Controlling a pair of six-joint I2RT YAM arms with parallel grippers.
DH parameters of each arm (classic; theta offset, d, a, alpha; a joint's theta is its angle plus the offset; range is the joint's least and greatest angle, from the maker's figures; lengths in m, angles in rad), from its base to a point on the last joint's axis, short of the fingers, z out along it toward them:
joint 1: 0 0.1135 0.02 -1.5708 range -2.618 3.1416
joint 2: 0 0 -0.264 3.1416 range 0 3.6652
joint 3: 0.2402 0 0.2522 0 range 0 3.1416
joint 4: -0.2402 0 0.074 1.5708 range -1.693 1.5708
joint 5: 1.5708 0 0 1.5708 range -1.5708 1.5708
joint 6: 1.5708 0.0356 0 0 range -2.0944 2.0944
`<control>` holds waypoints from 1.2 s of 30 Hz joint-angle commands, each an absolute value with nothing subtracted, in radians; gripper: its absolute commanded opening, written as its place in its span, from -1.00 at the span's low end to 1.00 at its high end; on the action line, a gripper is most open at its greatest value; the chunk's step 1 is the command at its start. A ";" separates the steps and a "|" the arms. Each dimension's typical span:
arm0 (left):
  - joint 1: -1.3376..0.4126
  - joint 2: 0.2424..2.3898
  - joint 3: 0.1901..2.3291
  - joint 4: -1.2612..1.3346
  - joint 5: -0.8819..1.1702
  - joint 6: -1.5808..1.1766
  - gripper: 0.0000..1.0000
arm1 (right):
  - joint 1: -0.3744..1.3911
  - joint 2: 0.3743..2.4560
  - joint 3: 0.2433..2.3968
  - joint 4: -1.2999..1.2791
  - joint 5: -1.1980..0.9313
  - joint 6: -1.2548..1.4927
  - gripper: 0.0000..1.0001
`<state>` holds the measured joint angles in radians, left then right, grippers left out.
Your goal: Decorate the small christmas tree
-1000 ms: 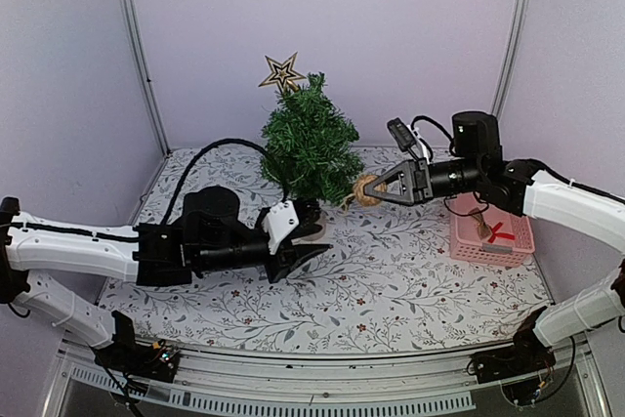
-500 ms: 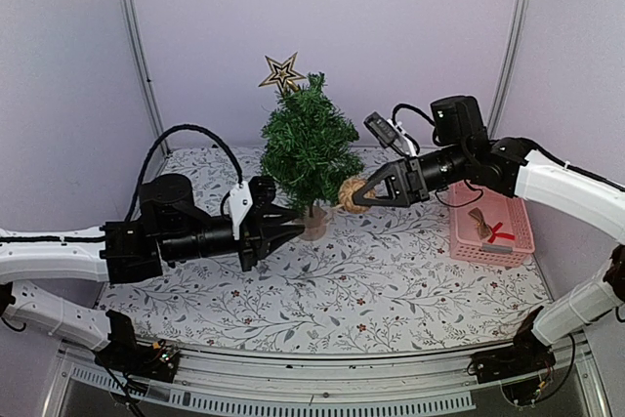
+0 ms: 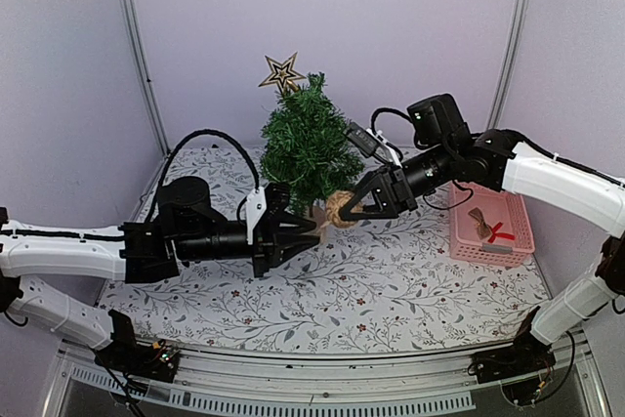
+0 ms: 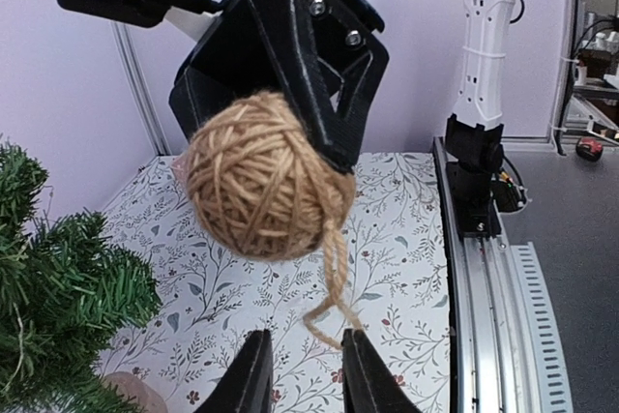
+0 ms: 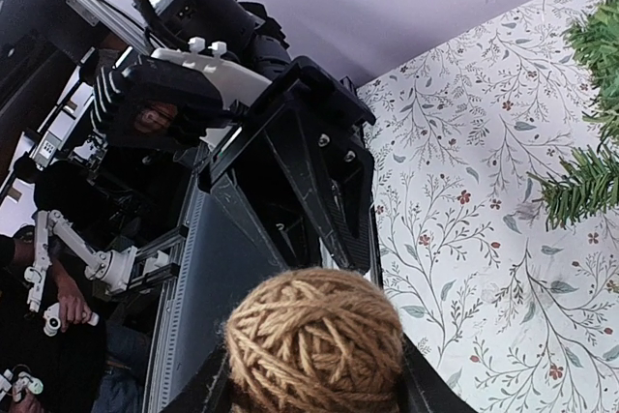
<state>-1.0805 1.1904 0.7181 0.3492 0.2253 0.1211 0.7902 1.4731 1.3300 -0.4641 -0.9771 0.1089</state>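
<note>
Left wrist, twine ball (image 4: 256,176), dangling strand (image 4: 336,282)

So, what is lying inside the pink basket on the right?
In the pink basket lie a brown twine bow and a red bow. The right arm crosses above its far corner, so anything there is hidden.
</note>
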 commanded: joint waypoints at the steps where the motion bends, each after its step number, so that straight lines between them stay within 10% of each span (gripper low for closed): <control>1: -1.079 1.205 0.740 0.410 0.278 0.107 -0.44 | 0.795 1.477 1.358 -0.485 -0.959 0.083 -1.00; 8: -1.080 1.217 0.742 0.436 0.286 0.087 -0.51 | 0.795 1.480 1.353 -0.485 -0.954 0.082 -1.00; 15: -1.080 1.219 0.739 0.415 0.207 0.041 -1.00 | 0.795 1.474 1.330 -0.479 -0.942 0.081 -1.00; 36: -1.034 1.164 0.710 0.212 -0.016 0.018 -1.00 | 0.795 1.558 1.269 -0.332 -0.696 0.301 -1.00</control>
<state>-1.0519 1.1702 0.7200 0.2470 -0.0555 0.0257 0.7914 1.5341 1.2926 -0.3725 -0.6907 0.2703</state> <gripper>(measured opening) 0.006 0.446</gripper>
